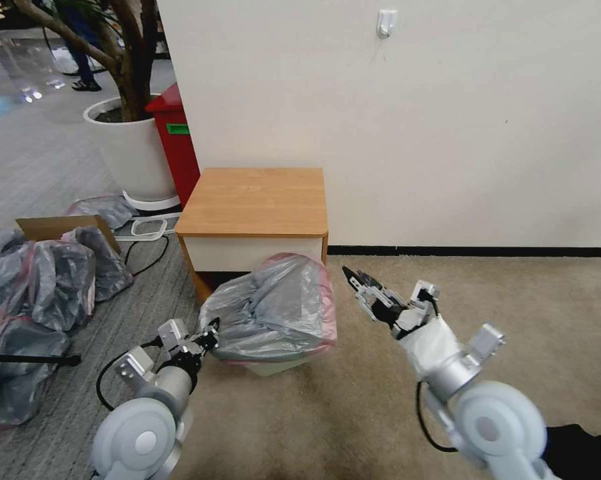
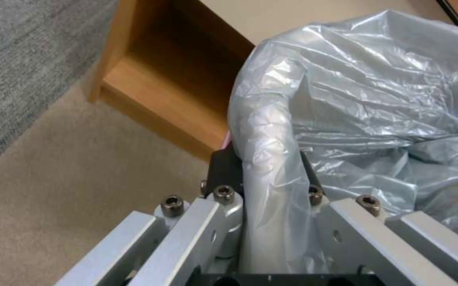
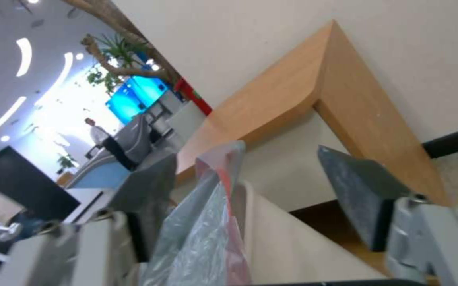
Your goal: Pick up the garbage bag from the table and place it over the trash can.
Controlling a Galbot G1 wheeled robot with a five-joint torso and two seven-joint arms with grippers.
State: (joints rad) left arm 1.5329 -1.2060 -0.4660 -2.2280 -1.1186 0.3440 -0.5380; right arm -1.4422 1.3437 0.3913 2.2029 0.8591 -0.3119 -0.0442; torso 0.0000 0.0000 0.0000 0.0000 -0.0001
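My left gripper (image 1: 210, 335), lower left of the head view, is clamped on the garbage bag (image 1: 274, 310); my right gripper (image 1: 358, 283), at centre right, has its fingers apart. The bag drapes over the trash can (image 1: 274, 366), centre frame, before the table (image 1: 254, 200).

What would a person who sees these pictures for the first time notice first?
First comes the garbage bag, crinkly grey with a pink rim, draped over the trash can on the carpet in front of the table. The left gripper has its jaws around a fold of the bag at the can's left side, and the right gripper is open at the bag's right edge. To the left lies a heap of grey bags beside a cardboard box.
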